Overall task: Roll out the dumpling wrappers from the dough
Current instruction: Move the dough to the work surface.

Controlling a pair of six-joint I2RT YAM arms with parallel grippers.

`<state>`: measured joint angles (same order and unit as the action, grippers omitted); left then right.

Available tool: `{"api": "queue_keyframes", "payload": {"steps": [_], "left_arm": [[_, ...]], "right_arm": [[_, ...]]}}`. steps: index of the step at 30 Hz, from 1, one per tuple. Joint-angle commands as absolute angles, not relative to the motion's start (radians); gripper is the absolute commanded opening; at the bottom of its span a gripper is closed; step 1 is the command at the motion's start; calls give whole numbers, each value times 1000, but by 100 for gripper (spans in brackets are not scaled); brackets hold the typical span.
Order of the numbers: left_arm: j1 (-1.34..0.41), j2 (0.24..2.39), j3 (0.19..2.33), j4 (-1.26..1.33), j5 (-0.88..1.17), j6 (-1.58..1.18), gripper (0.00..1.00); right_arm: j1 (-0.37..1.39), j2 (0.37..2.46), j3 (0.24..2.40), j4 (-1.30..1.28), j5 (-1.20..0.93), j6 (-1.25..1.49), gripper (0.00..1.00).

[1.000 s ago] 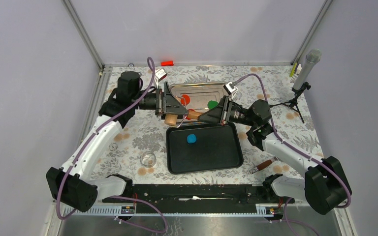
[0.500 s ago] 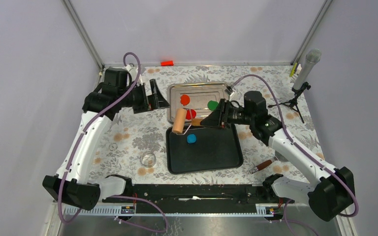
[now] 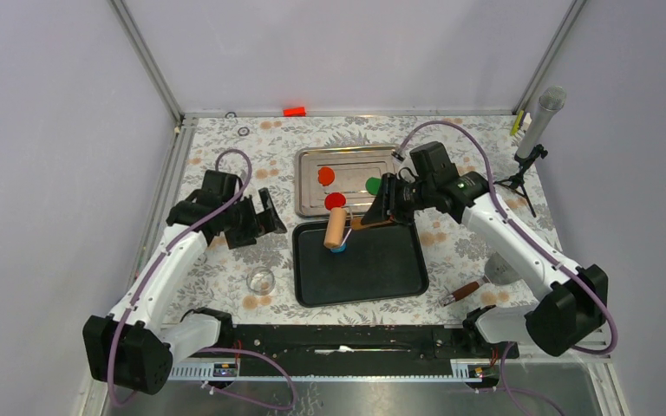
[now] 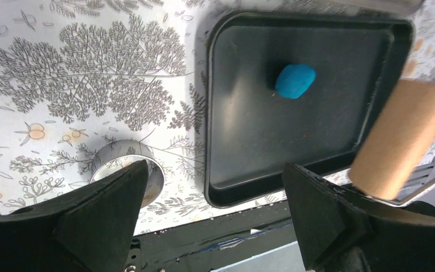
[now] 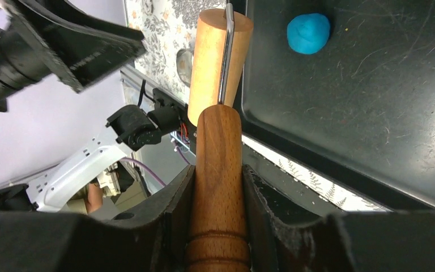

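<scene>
- Two arms show in the top view. The left pincer point(image 3: 270, 213) is wide open and holds nothing. It hangs over the flowery surface point(image 3: 264, 251), just left of the black tray point(image 3: 373, 269).
- The right pincer point(image 3: 375, 215) is squeezed on the dark handle of the wooden rolling pin point(image 3: 336, 229), at the far edge of the black tray.
- The blue dough point(image 3: 338, 248) is a small lump on the black tray, near its far left corner. It peeks out from under the near end of the rolling pin. From up here I cannot tell if the two touch.
- Behind the black tray sits a silver tray point(image 3: 351, 165). A red wrapper point(image 3: 326, 176), a second red wrapper point(image 3: 336, 202) and a green wrapper point(image 3: 373, 184) lie flat in it.
- A shiny ring point(image 3: 261, 280) stands on the surface, left of the black tray.
- In the left wrist view, the two black fingers point(image 4: 102, 221) stand far apart with only air between them. Past them are the dough on the black tray, the shiny ring beside the tray, and the rolling pin at the right edge, apart from the dough.
- In the right wrist view, the fingers point(image 5: 173, 215) press on both sides of the handle. The pale roller pokes out over the tray's edge. The dough lies to its right, with a gap between.
</scene>
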<state>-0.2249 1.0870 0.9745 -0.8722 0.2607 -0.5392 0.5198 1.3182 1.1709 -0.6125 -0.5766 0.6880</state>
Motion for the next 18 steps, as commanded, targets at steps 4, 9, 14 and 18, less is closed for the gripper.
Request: {"api": "queue_keyframes", "payload": {"steps": [4,9,14,18], "left_arm": [[-227,1046,805,-708,266,-620,99],[-227,1047,789,-695,271,-632,99],[-227,1099,802,-682,349,-618,99],[-227,1139,822,-680,339,-618,99]], "right_arm": [[541,1396,1209,-499,-467,804,0],[556,1429,1118,-357,-372,937,0],[568,1456,1050,-259,-364,1037,0],[600,1465,1031,-243,-331,1080,0]]}}
